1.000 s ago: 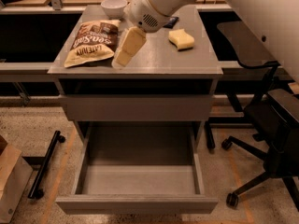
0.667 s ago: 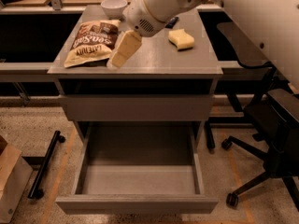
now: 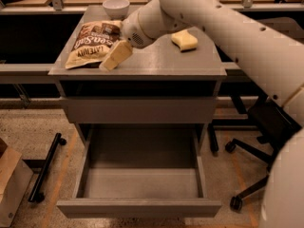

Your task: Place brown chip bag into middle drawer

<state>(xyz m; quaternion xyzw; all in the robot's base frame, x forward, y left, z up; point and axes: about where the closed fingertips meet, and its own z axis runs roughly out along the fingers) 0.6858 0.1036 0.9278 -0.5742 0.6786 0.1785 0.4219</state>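
The brown chip bag (image 3: 91, 43) lies flat on the left part of the grey cabinet top (image 3: 156, 63), white lettering up. My gripper (image 3: 115, 55) hangs low over the top at the bag's right edge, still above it and not touching it. My white arm reaches in from the upper right. The middle drawer (image 3: 138, 207) is pulled out wide below, and its deep tray holds nothing. The shallower drawer front (image 3: 140, 109) above it is closed.
A yellow sponge (image 3: 184, 40) lies on the right of the cabinet top, and a white bowl (image 3: 116, 7) stands at its back. A black office chair (image 3: 263, 127) is to the right. A cardboard box (image 3: 9, 184) and a black bar (image 3: 45, 167) are on the floor at left.
My gripper has moved left and a little down, closer to the right edge of the chip bag. The bag and the drawer have not moved.
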